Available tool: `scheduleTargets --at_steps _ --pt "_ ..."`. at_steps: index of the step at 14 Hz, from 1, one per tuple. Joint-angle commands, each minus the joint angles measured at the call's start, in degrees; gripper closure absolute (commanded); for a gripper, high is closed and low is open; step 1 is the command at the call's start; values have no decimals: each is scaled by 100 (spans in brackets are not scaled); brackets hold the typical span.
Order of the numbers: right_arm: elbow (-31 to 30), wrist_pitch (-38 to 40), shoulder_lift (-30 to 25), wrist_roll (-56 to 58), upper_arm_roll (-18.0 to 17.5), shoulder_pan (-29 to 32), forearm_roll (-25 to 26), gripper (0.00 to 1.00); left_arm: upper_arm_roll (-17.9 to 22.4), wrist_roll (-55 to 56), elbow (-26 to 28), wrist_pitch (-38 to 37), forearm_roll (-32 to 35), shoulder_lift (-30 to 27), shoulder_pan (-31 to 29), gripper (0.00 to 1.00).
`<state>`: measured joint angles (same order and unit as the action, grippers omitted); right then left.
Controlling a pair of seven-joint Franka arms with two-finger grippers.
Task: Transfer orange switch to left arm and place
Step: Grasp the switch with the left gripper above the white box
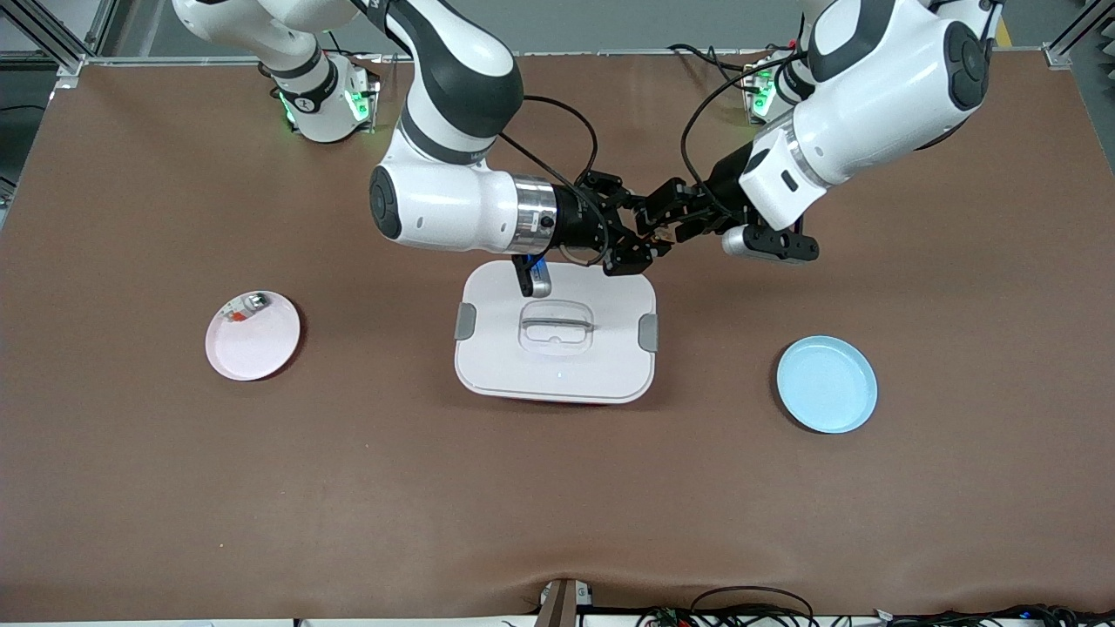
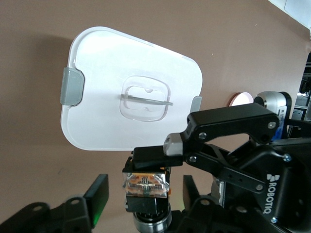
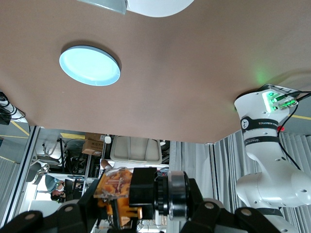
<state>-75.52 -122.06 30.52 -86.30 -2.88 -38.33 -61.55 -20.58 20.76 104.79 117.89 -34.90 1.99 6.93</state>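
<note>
The orange switch (image 1: 655,233), a tiny black block with an orange, clear-capped middle, hangs in the air over the table just off the box's corner toward the left arm's end. My right gripper (image 1: 643,244) is shut on it, and the right wrist view shows the switch (image 3: 116,190) clamped in that gripper (image 3: 129,204). My left gripper (image 1: 666,219) faces it head-on. In the left wrist view its two fingers (image 2: 98,194) stand open on either side of the switch (image 2: 146,187), with a gap on each side. The white lidded box (image 1: 555,335) lies below.
A pink plate (image 1: 253,340) with a small silvery part (image 1: 249,304) lies toward the right arm's end of the table. A blue plate (image 1: 827,384) lies toward the left arm's end. Both arm bases stand along the table's edge farthest from the front camera.
</note>
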Motion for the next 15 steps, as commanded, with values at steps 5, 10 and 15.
scheduleTargets --at_steps 5,10,15 --pt "239 -2 112 -116 42 -69 -103 68 -69 86 165 112 89 -120 -7 52" --pt "239 6 112 -107 51 -69 -103 68 -60 -19 139 112 106 -76 -7 100" --pt "239 6 121 -98 51 -69 -94 66 -51 -388 86 33 368 -93 -77 100"
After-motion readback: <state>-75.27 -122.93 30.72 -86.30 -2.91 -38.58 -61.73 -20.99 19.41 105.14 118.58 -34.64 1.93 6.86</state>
